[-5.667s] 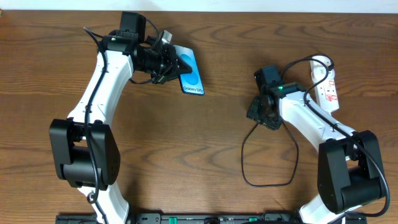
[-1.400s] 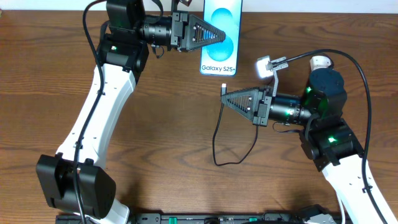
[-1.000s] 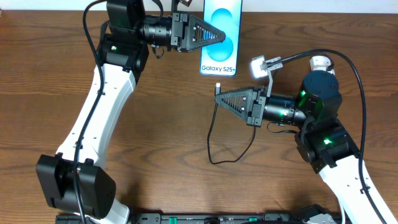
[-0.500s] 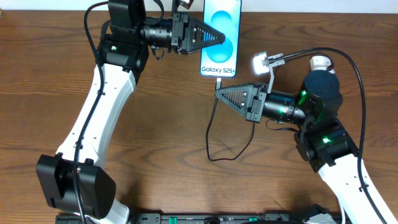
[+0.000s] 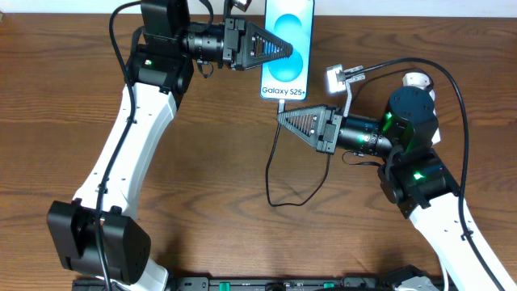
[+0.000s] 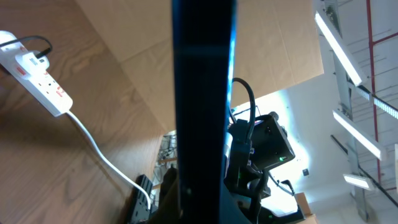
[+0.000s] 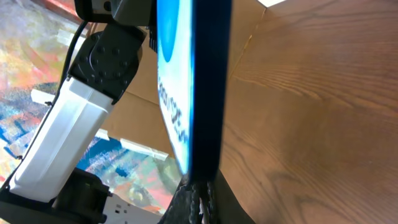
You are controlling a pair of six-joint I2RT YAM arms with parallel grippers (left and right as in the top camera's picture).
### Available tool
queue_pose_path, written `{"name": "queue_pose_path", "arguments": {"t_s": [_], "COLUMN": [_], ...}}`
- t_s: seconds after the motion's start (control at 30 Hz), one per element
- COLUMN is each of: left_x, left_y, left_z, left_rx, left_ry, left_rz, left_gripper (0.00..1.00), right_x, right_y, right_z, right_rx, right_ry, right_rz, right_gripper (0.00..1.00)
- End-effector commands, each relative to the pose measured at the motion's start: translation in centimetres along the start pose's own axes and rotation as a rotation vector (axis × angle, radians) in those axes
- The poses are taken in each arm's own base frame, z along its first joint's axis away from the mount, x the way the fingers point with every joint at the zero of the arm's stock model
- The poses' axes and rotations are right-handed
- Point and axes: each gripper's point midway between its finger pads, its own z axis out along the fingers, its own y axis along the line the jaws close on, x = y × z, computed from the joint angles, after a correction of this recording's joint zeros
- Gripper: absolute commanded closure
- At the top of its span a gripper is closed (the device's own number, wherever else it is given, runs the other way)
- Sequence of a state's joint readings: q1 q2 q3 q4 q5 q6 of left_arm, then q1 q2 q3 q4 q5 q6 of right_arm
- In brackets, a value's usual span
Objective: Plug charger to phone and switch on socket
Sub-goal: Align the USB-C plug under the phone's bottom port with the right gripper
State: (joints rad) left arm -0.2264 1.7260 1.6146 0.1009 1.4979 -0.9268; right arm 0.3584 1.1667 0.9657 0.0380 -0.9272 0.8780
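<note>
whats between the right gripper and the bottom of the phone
Only the charger's plug tip, pinched in the right gripper and about touching the bottom edge of the phone. Overhead shows this; nothing else there.

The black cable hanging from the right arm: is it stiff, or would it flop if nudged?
Probably floppy: the cable sags from the right end effector into a loose, uneven loop. It looks thin, so it is likely light. A nudge would probably just reshape the loop rather than slide it whole.
</note>
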Motion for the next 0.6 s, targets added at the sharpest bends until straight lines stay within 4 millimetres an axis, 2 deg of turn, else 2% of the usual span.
{"name": "queue_pose_path", "arguments": {"t_s": [0.0, 0.57], "left_x": [-0.38, -0.35], "left_y": [-0.89, -0.91], "left_z": [-0.03, -0.18], "left_rx": [-0.002, -0.001], "left_ry": [-0.011, -0.008], "left_rz": [0.068, 0.074], "left_gripper": [0.93, 0.93], "right_x": [0.36, 0.27], "right_y": [0.56, 0.44], "right_z": [0.03, -0.05], "right_rx": [-0.019, -0.016], "right_ry": [0.019, 0.016], "right_rz": [0.004, 0.005], "right_gripper": [0.99, 0.99]}}
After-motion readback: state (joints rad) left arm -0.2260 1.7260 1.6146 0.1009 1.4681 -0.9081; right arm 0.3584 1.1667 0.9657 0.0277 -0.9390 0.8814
